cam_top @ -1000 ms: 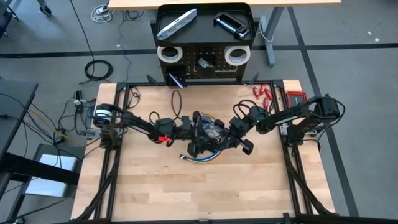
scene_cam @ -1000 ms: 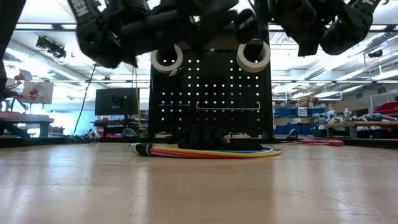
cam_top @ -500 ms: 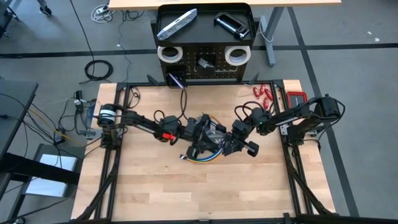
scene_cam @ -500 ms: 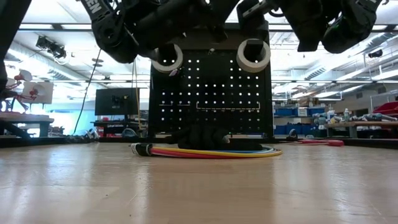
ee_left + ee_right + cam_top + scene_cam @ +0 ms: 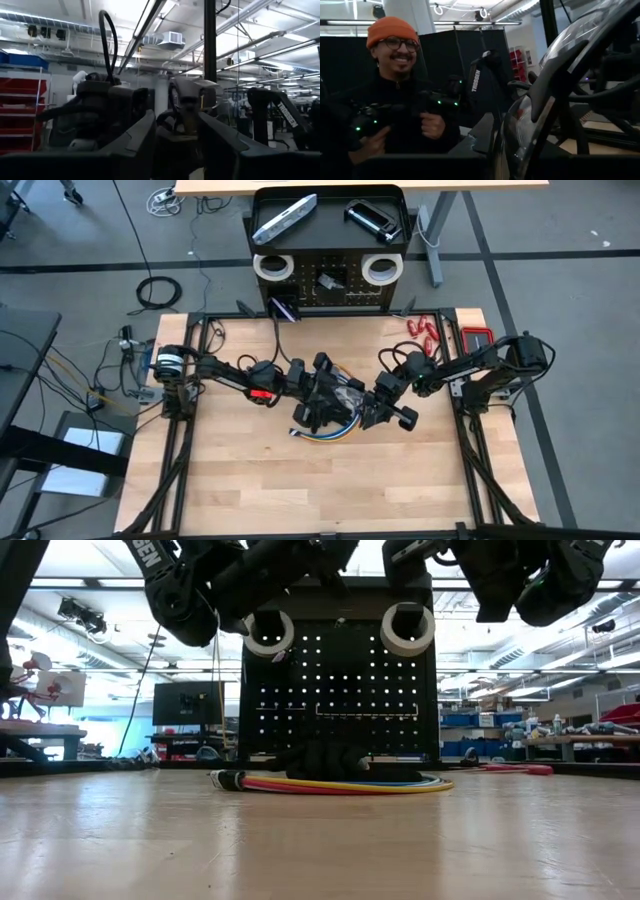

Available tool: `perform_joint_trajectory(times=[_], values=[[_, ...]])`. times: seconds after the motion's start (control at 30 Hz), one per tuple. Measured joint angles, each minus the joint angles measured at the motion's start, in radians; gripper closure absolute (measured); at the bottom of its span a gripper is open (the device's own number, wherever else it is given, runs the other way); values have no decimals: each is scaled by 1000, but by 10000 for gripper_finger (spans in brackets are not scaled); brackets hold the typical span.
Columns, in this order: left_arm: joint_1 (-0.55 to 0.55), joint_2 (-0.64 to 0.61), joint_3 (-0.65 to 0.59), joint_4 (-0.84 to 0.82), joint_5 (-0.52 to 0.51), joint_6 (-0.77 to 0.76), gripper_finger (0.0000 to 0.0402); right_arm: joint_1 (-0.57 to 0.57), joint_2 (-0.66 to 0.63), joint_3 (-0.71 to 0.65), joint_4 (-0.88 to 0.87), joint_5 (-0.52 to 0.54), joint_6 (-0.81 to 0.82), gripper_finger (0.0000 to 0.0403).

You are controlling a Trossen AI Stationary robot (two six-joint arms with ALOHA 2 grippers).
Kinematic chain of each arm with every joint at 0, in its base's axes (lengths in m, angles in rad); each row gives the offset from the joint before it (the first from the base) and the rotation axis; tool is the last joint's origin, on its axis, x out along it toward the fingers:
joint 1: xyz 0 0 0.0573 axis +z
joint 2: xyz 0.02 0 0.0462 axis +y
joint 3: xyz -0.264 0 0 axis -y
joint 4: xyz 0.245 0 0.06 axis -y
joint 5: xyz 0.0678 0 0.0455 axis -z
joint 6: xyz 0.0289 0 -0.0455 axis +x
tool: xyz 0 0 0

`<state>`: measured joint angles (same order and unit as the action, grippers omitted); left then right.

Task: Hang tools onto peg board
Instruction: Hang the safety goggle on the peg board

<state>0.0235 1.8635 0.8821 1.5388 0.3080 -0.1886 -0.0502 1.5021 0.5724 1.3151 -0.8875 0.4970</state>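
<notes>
- Wooden counter (image 5: 250,480): pegboard (image 5: 328,280) at far edge, two tape rolls (image 5: 272,266) hung.
- Coiled cables (image 5: 330,783): mid-counter.
- Left tool (image 5: 318,402): above cables, grip unclear.
- Right tool (image 5: 385,408): beside, grip unclear.

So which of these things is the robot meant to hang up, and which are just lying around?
For the job:
peg board
tape rolls
flat bar
clamp
coiled cables

Just lying about:
black cord on the floor
red box
</notes>
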Motion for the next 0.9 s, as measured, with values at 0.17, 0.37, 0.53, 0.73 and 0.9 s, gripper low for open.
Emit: perform_joint_trajectory(times=[0.17,0.37,0.53,0.73,0.9], values=[[2,0,3,19,-6,-3,257,-13,0,0,0,5,-2,369],[3,1,3,21,-23,-4,327,-20,0,0,0,5,-3,359],[4,-1,13,20,-29,-19,384,-20,0,0,0,35,10,342],[43,-73,10,-89,-38,-48,384,-65,-47,0,-21,-4,179,324],[61,-203,-5,-360,-120,41,384,-110,-186,-22,-261,5,102,301]])
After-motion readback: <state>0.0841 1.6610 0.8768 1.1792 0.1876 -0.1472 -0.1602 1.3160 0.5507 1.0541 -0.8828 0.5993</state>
